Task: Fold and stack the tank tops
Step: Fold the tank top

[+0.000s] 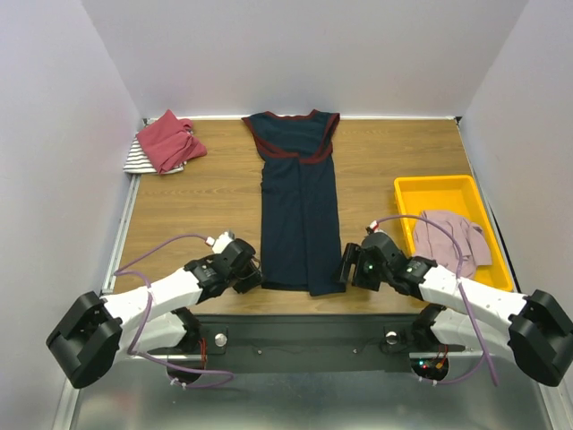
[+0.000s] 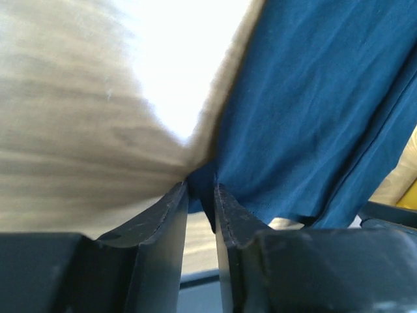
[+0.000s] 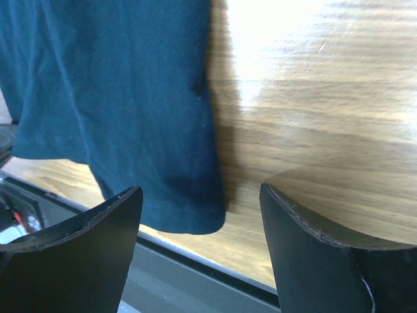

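The navy tank top (image 1: 298,202) with maroon trim lies folded into a long strip down the middle of the table. My left gripper (image 1: 252,276) is closing on its near left hem corner (image 2: 203,186). My right gripper (image 1: 345,269) is open at its near right corner (image 3: 189,208), jaws wide apart on either side of the corner, holding nothing. A red tank top (image 1: 167,141) lies on a striped one (image 1: 139,159) at the far left. A pale pink one (image 1: 449,236) lies in the yellow tray (image 1: 448,188).
The yellow tray sits at the right side of the table. White walls close in the table on three sides. The table's near metal edge (image 3: 195,264) runs just below the navy hem.
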